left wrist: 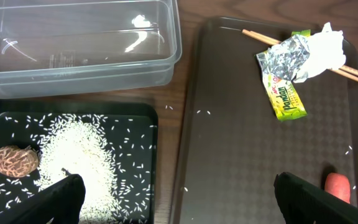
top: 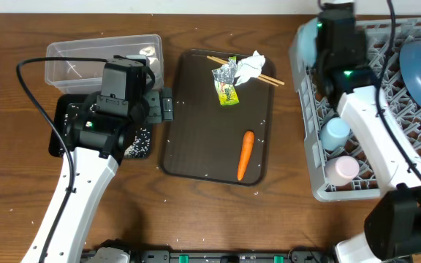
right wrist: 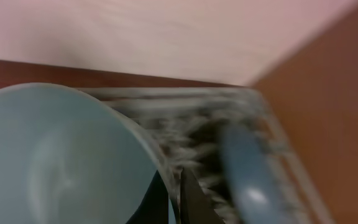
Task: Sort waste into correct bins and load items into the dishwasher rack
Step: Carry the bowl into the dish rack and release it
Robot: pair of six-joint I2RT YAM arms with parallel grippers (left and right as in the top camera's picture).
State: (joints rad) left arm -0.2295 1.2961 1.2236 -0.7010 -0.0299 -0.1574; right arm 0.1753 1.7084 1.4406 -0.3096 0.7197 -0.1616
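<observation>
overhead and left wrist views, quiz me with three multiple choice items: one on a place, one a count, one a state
1. Where does the brown food lump lie?
A) in the clear tub
B) in the black tray
C) on the brown serving tray

2. How many cups stand in the dishwasher rack?
A) none
B) two
C) four

3. How is the left tool?
A) open, holding nothing
B) shut on the carrot
C) shut on the wrapper

Answers:
1 B: the left wrist view shows the lump beside the rice grains inside the black tray.
2 B: only the light-blue cup and the white-pink cup stand there.
3 A: its fingers are far apart with nothing between them.
</observation>
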